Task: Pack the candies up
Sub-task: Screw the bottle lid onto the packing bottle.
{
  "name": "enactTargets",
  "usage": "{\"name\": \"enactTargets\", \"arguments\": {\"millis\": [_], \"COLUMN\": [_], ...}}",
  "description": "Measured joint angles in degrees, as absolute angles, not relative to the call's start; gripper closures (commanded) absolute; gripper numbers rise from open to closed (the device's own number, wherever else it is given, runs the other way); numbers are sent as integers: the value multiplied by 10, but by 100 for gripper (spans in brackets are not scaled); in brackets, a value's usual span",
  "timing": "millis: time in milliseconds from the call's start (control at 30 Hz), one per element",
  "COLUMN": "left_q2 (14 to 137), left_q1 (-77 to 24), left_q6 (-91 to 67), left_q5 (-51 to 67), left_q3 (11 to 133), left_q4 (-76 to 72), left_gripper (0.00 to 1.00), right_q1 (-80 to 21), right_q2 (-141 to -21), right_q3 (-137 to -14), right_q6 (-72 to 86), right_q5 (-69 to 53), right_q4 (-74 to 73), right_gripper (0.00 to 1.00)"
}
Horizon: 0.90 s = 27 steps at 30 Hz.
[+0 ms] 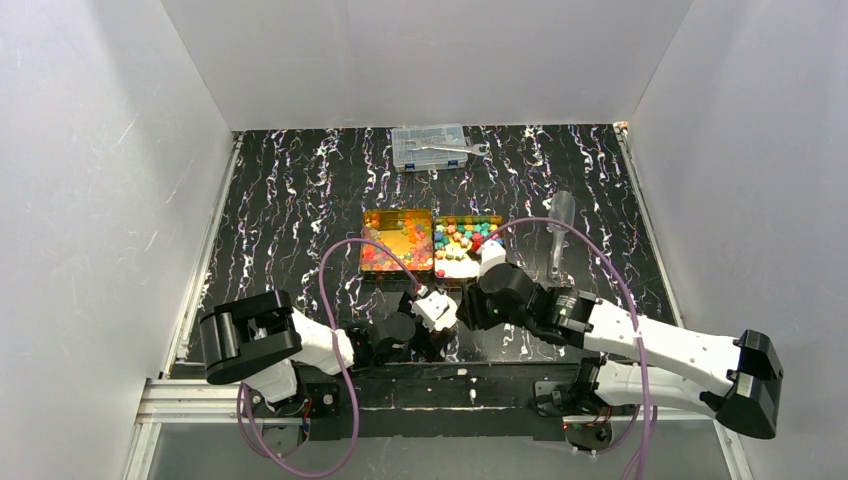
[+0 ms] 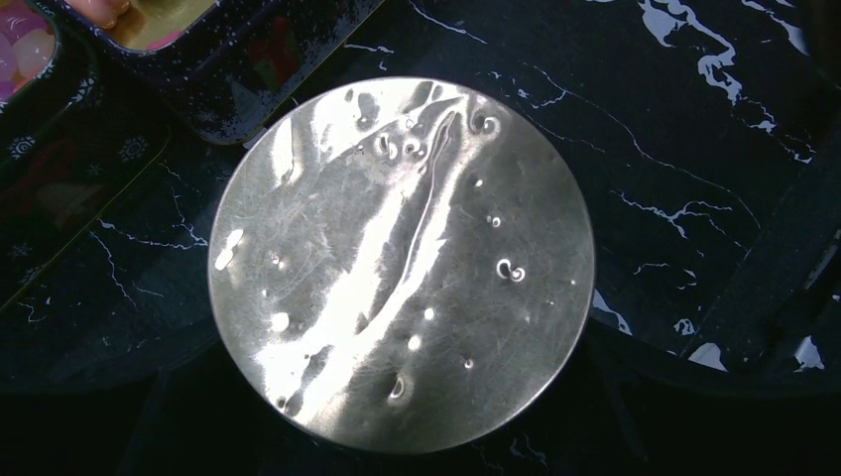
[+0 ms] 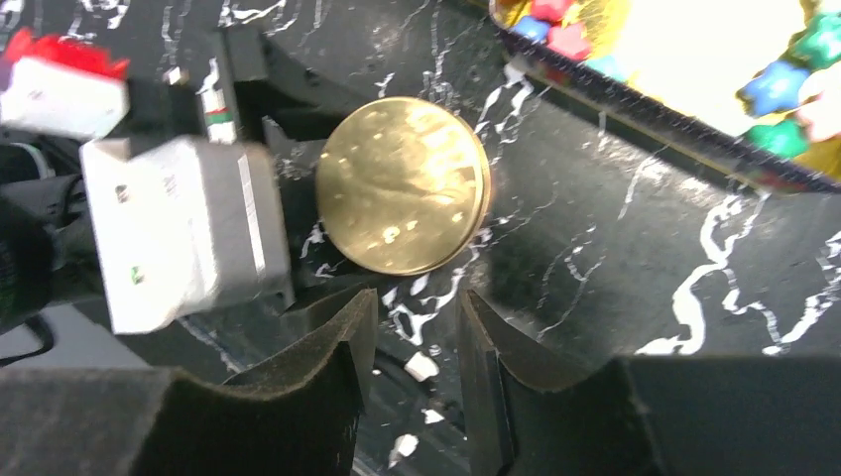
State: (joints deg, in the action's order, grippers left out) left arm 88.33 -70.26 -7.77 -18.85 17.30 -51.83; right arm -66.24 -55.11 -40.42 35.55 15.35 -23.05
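Observation:
Glossy red, orange and yellow candies (image 1: 397, 240) fill the left square tin. Pastel candies (image 1: 466, 236) lie in the tin right of it and show in the right wrist view (image 3: 783, 89). A round gold disc (image 3: 402, 185), like a tin lid, lies in front of the tins and fills the left wrist view (image 2: 402, 268). My left gripper (image 1: 425, 335) reaches over it, dark fingers (image 2: 729, 317) against its rim. My right gripper (image 3: 417, 297) hovers just right of it (image 1: 470, 305), jaws a little apart and empty.
A clear compartment box with a wrench (image 1: 432, 147) stands at the back. A clear scoop (image 1: 560, 235) lies right of the tins. The tins' dark walls (image 2: 248, 79) are close beyond the disc. White walls enclose the table on three sides.

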Motion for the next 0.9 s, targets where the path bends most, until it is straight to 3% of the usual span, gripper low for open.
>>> {"name": "enactTargets", "arguments": {"millis": [367,900], "left_q2": [872,877], "left_q1": [-702,-700], "left_q6": [-59,-53], "left_q5": [-159,-126], "left_q3": [172,172], "left_q4": [-506,-512], "left_gripper": [93,95], "right_q1": [-488,-441], "right_q2": [-649,-762], "right_q3": [-415,-415], "right_q6": [263,228], "right_q5": [-22,-153], "right_q4": [-157,-71], "right_gripper": [57,61]}}
